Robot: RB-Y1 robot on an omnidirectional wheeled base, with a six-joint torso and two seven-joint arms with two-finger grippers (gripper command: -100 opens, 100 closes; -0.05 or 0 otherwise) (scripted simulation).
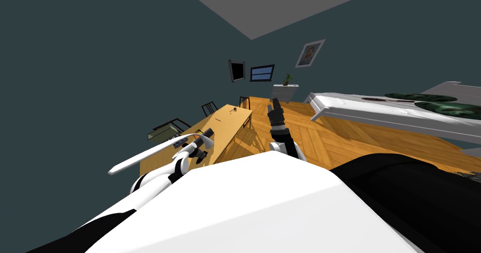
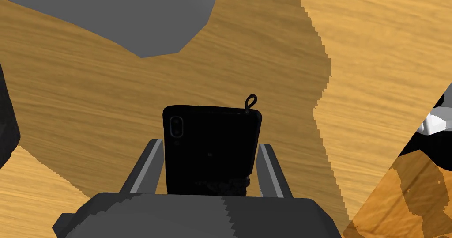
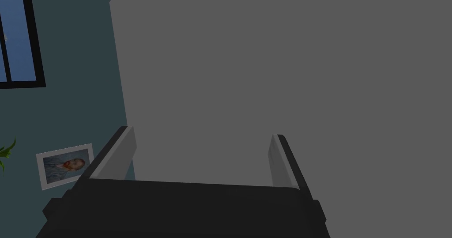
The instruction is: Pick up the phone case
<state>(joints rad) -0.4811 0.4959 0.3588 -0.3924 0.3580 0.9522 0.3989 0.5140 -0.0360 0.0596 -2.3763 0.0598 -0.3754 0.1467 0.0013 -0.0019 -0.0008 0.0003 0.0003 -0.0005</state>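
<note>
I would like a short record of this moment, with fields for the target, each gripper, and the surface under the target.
target: black phone case, camera side facing the wrist camera
left gripper: shut, its fingers pressing the two long sides of the case
surface below: wooden table, partly in shadow
lifted: cannot tell
right gripper: open, holding nothing, arm raised ahead of the torso

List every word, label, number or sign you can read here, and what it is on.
No text can be read.
phone case: plain black, no lettering.
framed picture on the wall: a portrait, no words.
small things on the table: too small to tell.
</note>
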